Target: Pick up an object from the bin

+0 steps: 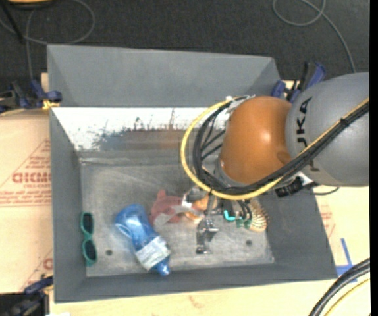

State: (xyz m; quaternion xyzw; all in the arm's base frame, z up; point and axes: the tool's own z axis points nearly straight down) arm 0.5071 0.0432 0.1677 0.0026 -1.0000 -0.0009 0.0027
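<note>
– Pincer (204, 241) first: where does it sit?

– Low over the bin's (176, 120) floor, right of the middle and towards the near wall, pointing straight down. Whether it is open or closed, I cannot tell.

– And the arm (337, 133)?

– It comes in from the right and bends down over the bin's right half. Its orange cover (255, 140) faces up, with yellow and black cables (188, 157) looped round it.

– What lies nearest?

– A pink-red scrap (164, 206) on the floor just left of the pincer and a little farther back, and a small orange piece (200, 204) between the two. The scrap is crumpled and dull, with its long axis roughly left to right. I cannot make out which end is which.

– Anything else?

– A crushed blue bottle (138, 236) lies at the near left, slanting with its cap end towards the near wall. Green sunglasses (87, 237) lie along the left wall. A tan, ribbed, shell-like thing (259, 221) lies right of the pincer.
</note>
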